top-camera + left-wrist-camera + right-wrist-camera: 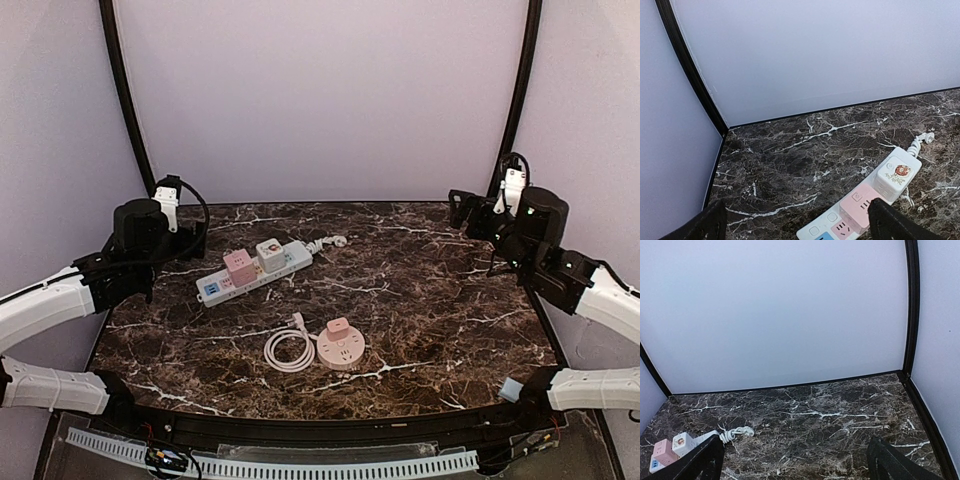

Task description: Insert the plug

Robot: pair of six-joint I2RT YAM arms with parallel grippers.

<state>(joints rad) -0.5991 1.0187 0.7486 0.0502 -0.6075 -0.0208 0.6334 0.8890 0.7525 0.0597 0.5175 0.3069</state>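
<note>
Two adapters (239, 266) crowd the power strip (298, 259) near the plug (297, 320) — left gripper (797, 222), right gripper (795, 450) wide apart, empty.

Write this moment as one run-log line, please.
left gripper: open, empty | right gripper: open, empty | plug: unplugged, beside round pink socket | power strip: not touched

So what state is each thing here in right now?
Power strip, lying flat, pink adapter and white adapter plugged into it.
Round pink socket, sitting flat, cord coiled beside it.
Plug, loose, not inserted.
Left fingers, open, empty.
Right fingers, open, empty.
</note>
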